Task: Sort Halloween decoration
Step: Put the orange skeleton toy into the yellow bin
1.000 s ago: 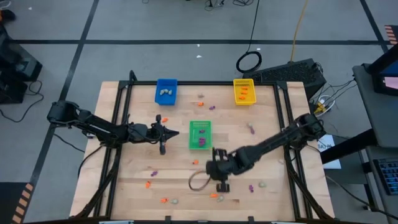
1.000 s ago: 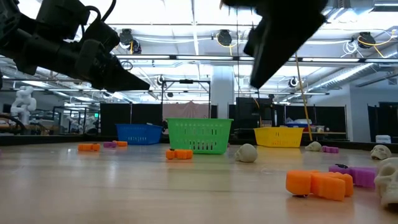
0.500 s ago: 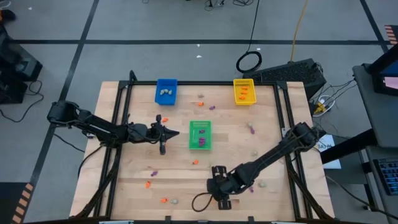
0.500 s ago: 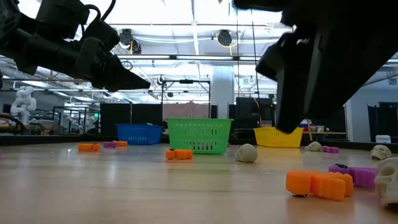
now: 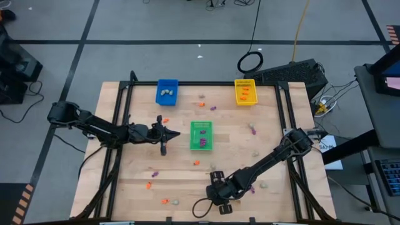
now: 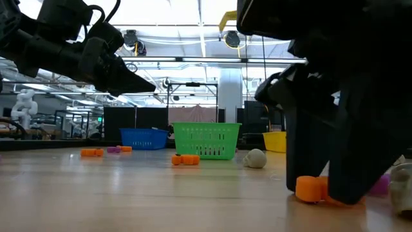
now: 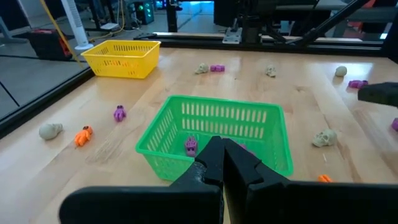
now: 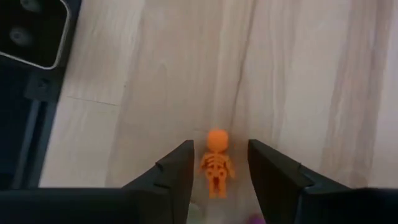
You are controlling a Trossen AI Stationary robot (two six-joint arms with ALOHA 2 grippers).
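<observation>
Table [image 5: 237,156] from above: a wooden top with three trays, blue [image 5: 166,92], yellow [image 5: 245,91] and green [image 5: 201,135], and small trinkets scattered over it, among them an orange one [image 5: 195,163] below the green tray and a purple one [image 5: 212,107] between the blue and yellow trays. The left gripper [image 5: 174,133] hangs just left of the green tray. The right gripper [image 5: 220,199] is at the near edge, low over the wood.

At table height, the right gripper [image 6: 328,193] fills the picture's right, its dark fingers down at the tabletop with an orange skeleton [image 6: 312,189] showing at their foot. The left arm hangs above at upper left. Farther back stand the three trays, a pale skull [image 6: 255,158] and an orange piece [image 6: 186,160] in front of the green one.

Left wrist: its fingers [image 7: 239,167] are pressed together, holding nothing, aimed at the green tray [image 7: 217,127], which has purple pieces [image 7: 190,146] inside.

Right wrist: the fingers [image 8: 177,168] stand apart on either side of the orange skeleton [image 8: 215,164], which lies flat on the wood between them; whether they touch it cannot be told.
</observation>
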